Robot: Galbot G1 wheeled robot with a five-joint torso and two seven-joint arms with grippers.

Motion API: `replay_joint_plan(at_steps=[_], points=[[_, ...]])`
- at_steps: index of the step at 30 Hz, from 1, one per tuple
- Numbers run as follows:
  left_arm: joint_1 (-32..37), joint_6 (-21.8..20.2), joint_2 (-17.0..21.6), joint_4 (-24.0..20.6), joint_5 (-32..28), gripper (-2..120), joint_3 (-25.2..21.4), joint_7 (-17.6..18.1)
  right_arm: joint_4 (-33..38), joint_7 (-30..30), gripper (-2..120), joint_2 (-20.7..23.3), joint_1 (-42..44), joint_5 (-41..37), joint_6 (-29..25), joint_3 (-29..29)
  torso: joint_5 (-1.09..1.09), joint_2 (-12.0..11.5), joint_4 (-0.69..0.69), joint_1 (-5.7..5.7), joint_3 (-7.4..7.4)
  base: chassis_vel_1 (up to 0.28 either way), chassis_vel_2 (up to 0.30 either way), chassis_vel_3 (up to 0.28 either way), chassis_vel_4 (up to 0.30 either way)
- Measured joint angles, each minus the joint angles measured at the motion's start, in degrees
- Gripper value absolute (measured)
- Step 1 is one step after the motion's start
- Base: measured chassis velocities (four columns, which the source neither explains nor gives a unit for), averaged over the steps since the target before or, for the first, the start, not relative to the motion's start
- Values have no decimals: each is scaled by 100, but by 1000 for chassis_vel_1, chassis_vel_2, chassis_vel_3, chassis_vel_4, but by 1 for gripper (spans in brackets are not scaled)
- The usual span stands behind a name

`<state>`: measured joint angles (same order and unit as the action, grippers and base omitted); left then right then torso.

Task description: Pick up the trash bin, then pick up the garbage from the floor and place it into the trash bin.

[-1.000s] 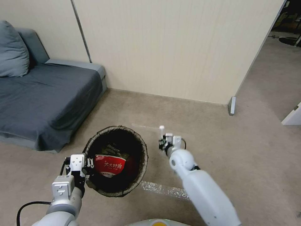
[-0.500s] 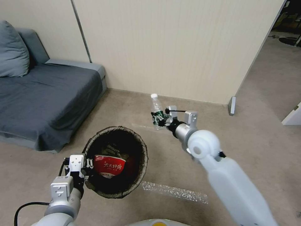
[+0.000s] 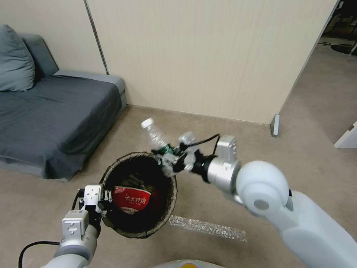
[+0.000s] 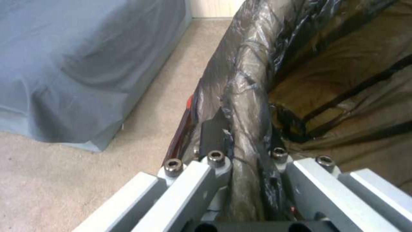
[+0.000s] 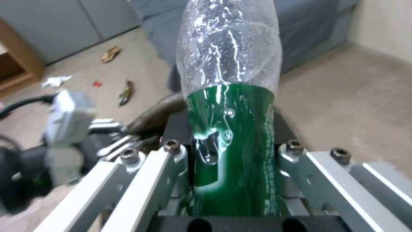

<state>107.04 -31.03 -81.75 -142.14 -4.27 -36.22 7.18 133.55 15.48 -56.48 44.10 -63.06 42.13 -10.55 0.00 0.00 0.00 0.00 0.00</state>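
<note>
The right gripper is clamped on the green-labelled middle of a clear bottle, holding it tilted above the far rim of the trash bin. The left gripper is closed on the bin's near-left rim, pinching the dark liner. A red porridge bowl lies inside the bin.

The head camera looks forward and down on the floor from above. Each wrist camera peers along its own claw at very close range: the left at the trash bin rim, the right past a bottle toward the sofa, which all views share.
</note>
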Motion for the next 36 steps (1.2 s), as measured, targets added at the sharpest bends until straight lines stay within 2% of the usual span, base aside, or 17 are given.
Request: replay_joint_plan(at_steps=[9, 17, 23, 25, 28, 29, 36], points=[[-6, -29, -1, 6, 0, 1, -3, 3, 83, 362, 21, -18, 53, -29, 18, -704, -1, 0, -1, 0, 0, 0, 0, 0, 0], [-12, -30, -26, 11, 8, 1, 7, 4, -120, 720, 21, -262, 133, 203, 15, -1173, -1, 0, 0, 0, 0, 0, 0, 0, 0], [-9, -30, -17, 8, 5, 1, -11, 4, -270, 1214, 44, -604, 140, 352, 9, -1397, -1, 0, 0, 0, 0, 0, 0, 0, 0], [-11, -30, -16, 8, 5, 1, -14, 5, -285, 1247, 46, -647, 142, 352, 9, -1418, -1, 0, 0, 0, 0, 0, 0, 0, 0], [-16, -33, -29, 4, -1, 1, -26, 5, -310, 1316, 63, -791, 85, 345, 8, -1476, 0, 0, 0, 0, 0, 0, 0, 0, 0], [-16, -33, -29, 4, -1, 1, -26, 5, -310, 1316, 63, -791, 85, 345, 8, -1476, 0, 0, 0, 0, 0, 0, 0, 0, 0], [-52, -90, -70, 4, -37, 1, -19, 5, -118, 1319, 92, -613, -262, 126, 3, -1322, 0, 0, 0, 0, 0, 0, 0, 0, 0]])
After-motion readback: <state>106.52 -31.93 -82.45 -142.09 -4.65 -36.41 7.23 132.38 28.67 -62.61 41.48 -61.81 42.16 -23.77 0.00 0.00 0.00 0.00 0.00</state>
